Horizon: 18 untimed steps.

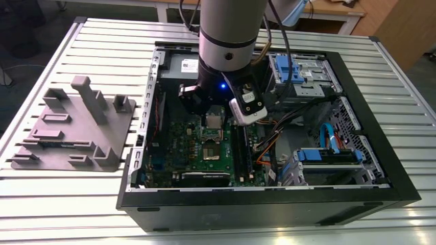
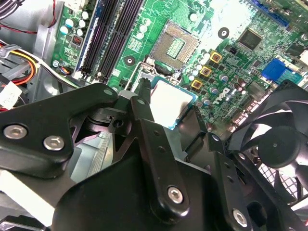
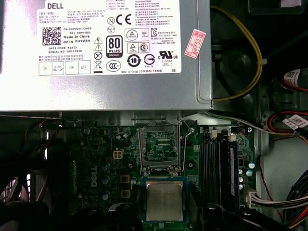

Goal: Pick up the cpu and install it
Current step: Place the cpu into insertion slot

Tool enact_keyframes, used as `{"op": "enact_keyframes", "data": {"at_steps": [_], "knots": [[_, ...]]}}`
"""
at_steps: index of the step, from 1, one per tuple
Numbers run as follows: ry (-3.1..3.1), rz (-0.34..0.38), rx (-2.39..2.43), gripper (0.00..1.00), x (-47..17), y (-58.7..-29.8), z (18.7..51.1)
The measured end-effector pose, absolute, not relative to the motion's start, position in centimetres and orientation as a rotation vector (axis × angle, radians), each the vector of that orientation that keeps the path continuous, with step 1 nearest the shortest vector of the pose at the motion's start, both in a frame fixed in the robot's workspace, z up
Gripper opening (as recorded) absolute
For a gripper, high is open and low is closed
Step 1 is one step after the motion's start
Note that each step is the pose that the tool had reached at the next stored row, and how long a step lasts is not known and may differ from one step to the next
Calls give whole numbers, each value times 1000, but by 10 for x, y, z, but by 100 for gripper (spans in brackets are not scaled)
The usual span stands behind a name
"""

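Pinching the cpu (image 2: 171,103) by opposite edges, the claw (image 2: 170,101); pale silvery square top, green rim.

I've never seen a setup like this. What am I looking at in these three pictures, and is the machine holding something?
It is a robot arm with a black claw at its tip, reaching into an open black computer case that lies on a slatted metal table. The exterior view is taken by a camera off the arm; both wrist views come from cameras riding on the arm, looking into the case. The claw holds a small square chip with a silvery top, the cpu, over the green motherboard, near its open empty socket. A grey plastic tray of holders sits on the table at the exterior view's left.
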<state>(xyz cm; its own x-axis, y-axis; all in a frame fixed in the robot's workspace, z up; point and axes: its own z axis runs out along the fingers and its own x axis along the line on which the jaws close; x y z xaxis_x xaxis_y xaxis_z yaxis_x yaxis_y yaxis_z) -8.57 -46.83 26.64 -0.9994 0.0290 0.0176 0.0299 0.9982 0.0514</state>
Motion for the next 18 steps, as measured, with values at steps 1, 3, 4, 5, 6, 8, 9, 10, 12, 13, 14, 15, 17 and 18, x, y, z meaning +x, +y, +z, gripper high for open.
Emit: {"op": "enact_keyframes", "data": {"at_steps": [1,3,4,5,6,8,9,10,12,13,14,15,17,18], "knots": [[-3123,-81,-46,47,-86,-468,266],[-3123,-81,-46,47,-86,-468,266],[-3123,-81,-46,47,-86,-468,266],[-3123,-81,-46,47,-86,-468,266],[-3124,-81,-46,47,-86,-468,266],[-3123,-81,-46,47,-86,-468,265],[-3123,-81,-46,47,-86,-469,265],[-3123,-81,-46,47,-86,-469,264],[-3123,-81,-46,47,-86,-469,262],[-3123,-81,-46,47,-86,-469,261],[-3123,-81,-46,47,-86,-469,260],[-3123,-81,-46,47,-86,-469,259],[-3123,-81,-46,47,-86,-469,256],[-3123,-81,-46,47,-87,-469,255]]}}
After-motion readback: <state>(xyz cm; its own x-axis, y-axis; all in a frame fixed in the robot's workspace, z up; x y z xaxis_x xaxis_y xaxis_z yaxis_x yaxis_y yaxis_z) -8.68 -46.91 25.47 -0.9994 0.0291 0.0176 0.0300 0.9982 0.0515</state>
